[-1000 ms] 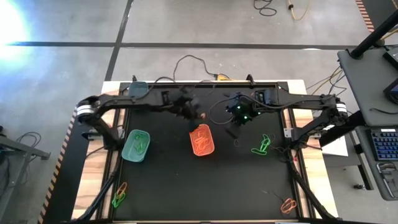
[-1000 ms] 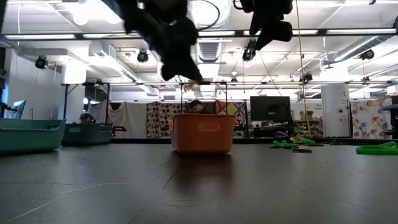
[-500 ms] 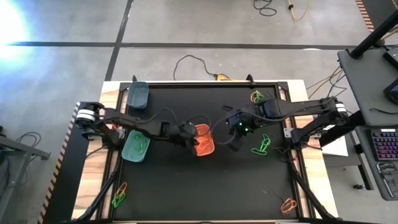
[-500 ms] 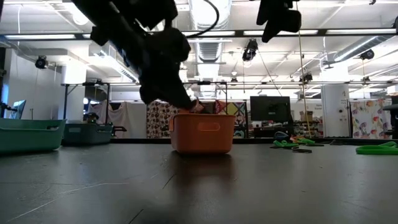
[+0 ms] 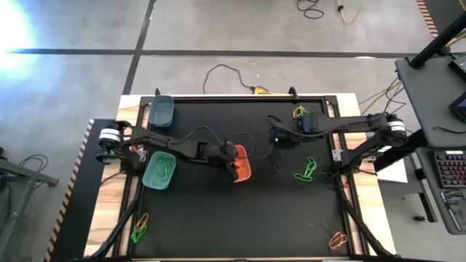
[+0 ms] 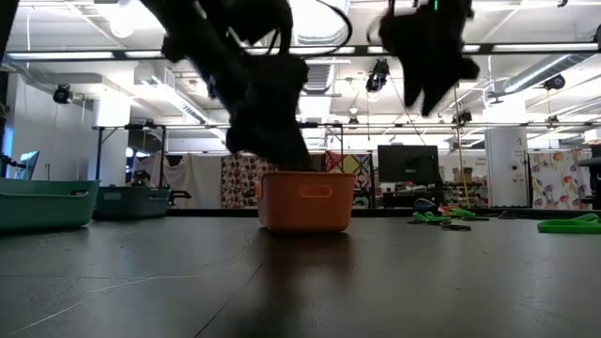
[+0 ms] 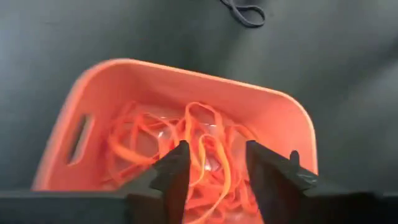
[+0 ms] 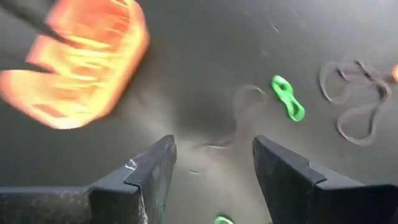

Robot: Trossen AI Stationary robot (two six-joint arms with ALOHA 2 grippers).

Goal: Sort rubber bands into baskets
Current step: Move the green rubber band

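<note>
Orange bands (image 7: 205,155) fill the orange basket (image 7: 261,118); left gripper (image 7: 214,165) hangs over it, jaws apart, empty. Right gripper (image 8: 214,168) hovers above the tabletop (image 5: 218,218), jaws wide, empty.

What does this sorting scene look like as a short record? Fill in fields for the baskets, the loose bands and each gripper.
orange basket: mid-table, holds orange bands
light green basket: left side, holds green bands
dark basket: far left corner
loose bands: green ones on the right; orange and green at both near corners
left gripper: open above the orange basket, nothing between its fingers
right gripper: open, empty, raised over the table right of the orange basket
</note>
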